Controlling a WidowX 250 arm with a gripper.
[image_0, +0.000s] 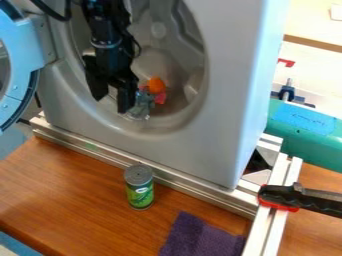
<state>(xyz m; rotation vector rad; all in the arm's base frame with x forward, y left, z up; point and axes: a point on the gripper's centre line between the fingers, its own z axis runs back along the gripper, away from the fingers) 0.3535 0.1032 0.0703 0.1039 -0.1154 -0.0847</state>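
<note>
Across the upper middle, washing machine: one grey front-loader shape (227, 100) stood with its round drum opening (157, 57) facing the camera.
Table: one wooden top (73, 185) lay in front and showed again at the lower right.
Metal rails: one long front rail (180, 179) ran along the machine's foot and met more at its right corner.
Arm: one black arm (107, 35) hung down from the top edge before the opening.
Door: one round door (25, 45) stood open at the left edge.
Teal object: one rounded piece (307, 145) lay right of the machine, with one strip of blue tape (304, 119) on it.
Cloth: one purple cloth (204, 240) lay at the bottom edge.
Gripper: one gripper (111, 105) was at the opening's lower left, its two jaws standing apart with nothing seen between them.
Hand clamp: one black-and-red clamp (304, 199) sat on the right-hand rails.
Can: one green can (139, 190) stood upright before the front rail.
Drum items: one grey item (140, 108) lay just beside the gripper at the lower rim, contact unclear; one orange item (156, 85) and some pink material (160, 98) lay close by it.
</note>
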